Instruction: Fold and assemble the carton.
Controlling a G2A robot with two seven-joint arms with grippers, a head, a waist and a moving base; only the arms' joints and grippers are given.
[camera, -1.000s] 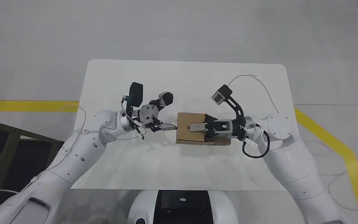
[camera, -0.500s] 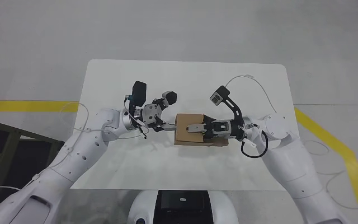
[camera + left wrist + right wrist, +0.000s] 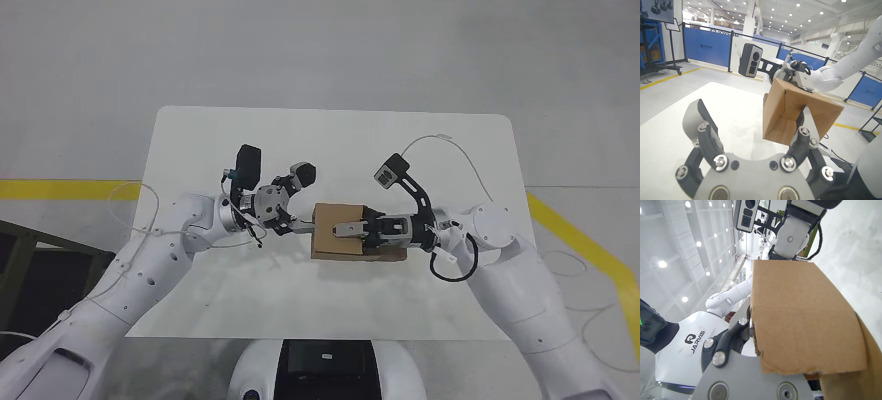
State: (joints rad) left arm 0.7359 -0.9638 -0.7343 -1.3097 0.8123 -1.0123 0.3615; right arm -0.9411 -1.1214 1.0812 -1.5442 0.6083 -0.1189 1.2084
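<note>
Closest to the left wrist, the left gripper (image 3: 752, 107) has its fingers (image 3: 703, 113) spread wide, clamping nothing. One fingertip pokes into the open end of the carton (image 3: 775, 109), while the other stands apart over the table (image 3: 738, 91). That placement looks meant to press an inner flap or square the walls from inside. The carton, brown with its near end unclosed, sits tilted over the middle of the table. Beyond it, the right gripper (image 3: 352, 229) has its fingers pinched on the carton's far end, one finger lying along the top panel. This probably braces the box against the left finger's push.
</note>
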